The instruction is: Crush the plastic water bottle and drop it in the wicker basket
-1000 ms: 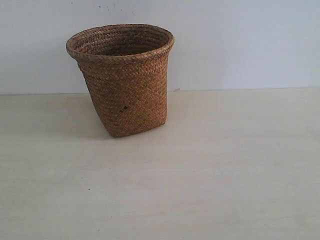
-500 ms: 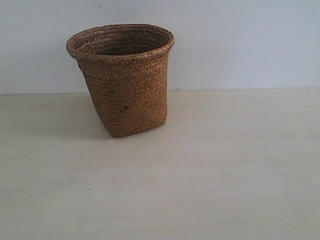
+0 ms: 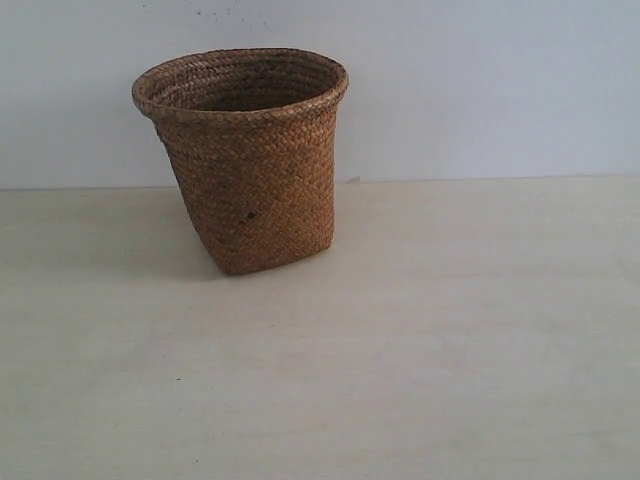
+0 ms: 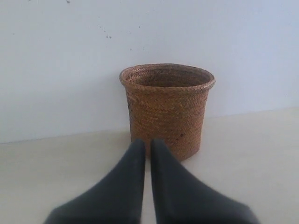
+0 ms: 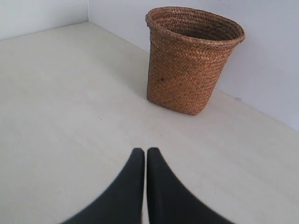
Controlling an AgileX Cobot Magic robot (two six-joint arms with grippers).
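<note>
The wicker basket (image 3: 248,160) stands upright at the back left of the pale table, brown and woven, with a rolled round rim and a small dark spot on its side. It also shows in the left wrist view as the basket (image 4: 167,107) straight ahead, and in the right wrist view as the basket (image 5: 189,58) some way off. No plastic water bottle shows in any view; the basket's inside bottom is hidden. My left gripper (image 4: 146,143) is shut with nothing held, well short of the basket. My right gripper (image 5: 145,152) is shut and empty above bare table. Neither gripper appears in the exterior view.
A pale wooden table (image 3: 420,340) spreads in front of and to the right of the basket. A white wall (image 3: 480,80) rises right behind it. In the right wrist view a second wall (image 5: 42,14) meets the table at a corner.
</note>
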